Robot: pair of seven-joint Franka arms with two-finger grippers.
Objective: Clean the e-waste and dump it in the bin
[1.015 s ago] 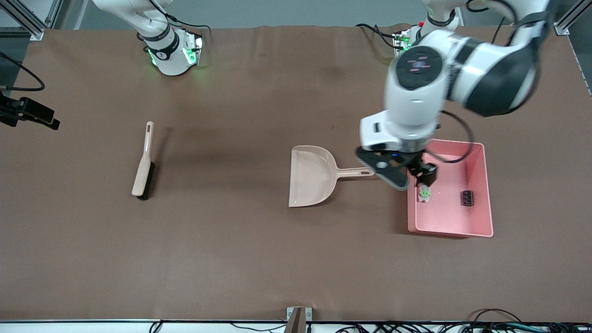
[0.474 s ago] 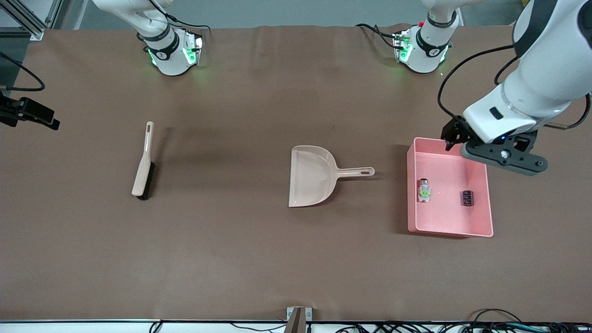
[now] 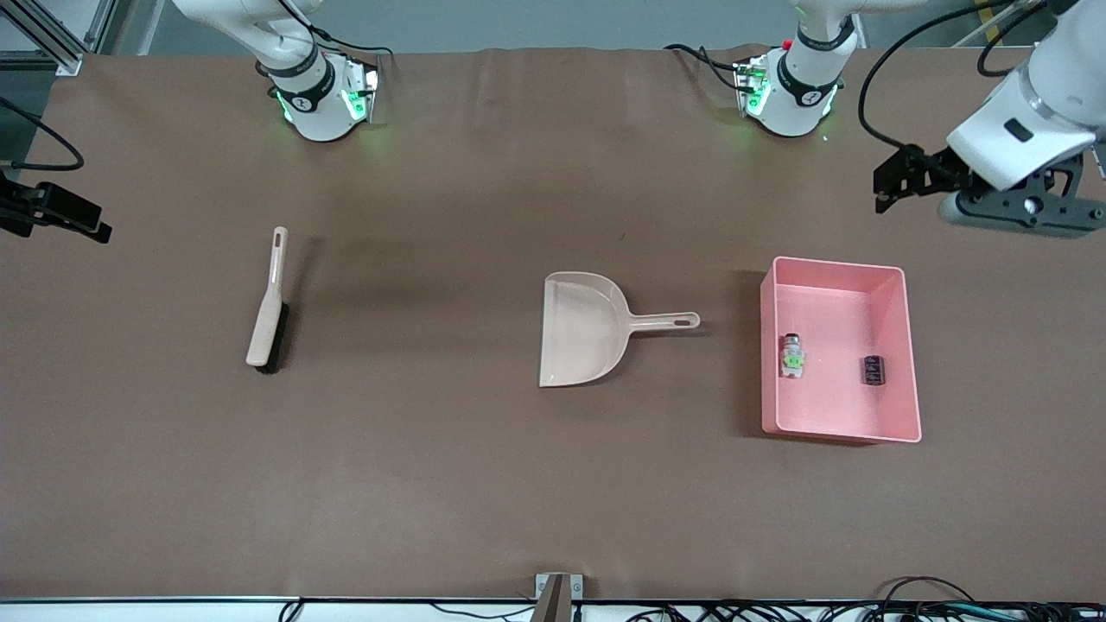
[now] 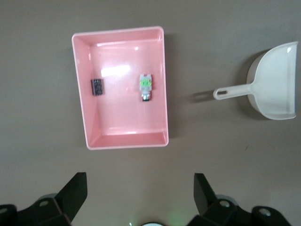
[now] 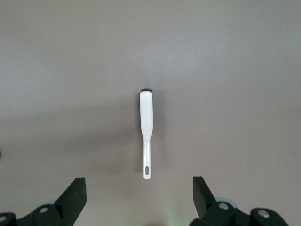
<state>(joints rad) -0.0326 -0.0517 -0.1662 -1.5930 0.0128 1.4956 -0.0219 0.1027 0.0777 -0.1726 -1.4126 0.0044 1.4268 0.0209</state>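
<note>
Nearest the front camera sits the bin, toward the left arm's end of the table. Both bits of e-waste lie loose on its floor, well apart: the white-grey piece with the green label by the wall facing the dustpan, the dark rectangular block by the other long wall. Judging by that, the dumping looks done.

The dustpan lies flat and empty beside the bin, its handle pointing at it with a gap between, a sensible spot to set it down after tipping. The brush lies alone toward the right arm's end, bare table all round it, so either tool could be lifted freely.

The left gripper hangs above bare table just clear of the bin's wall farthest from the camera, its fingers spread and holding nothing. The right gripper, likewise spread and empty, waits high over the brush.
</note>
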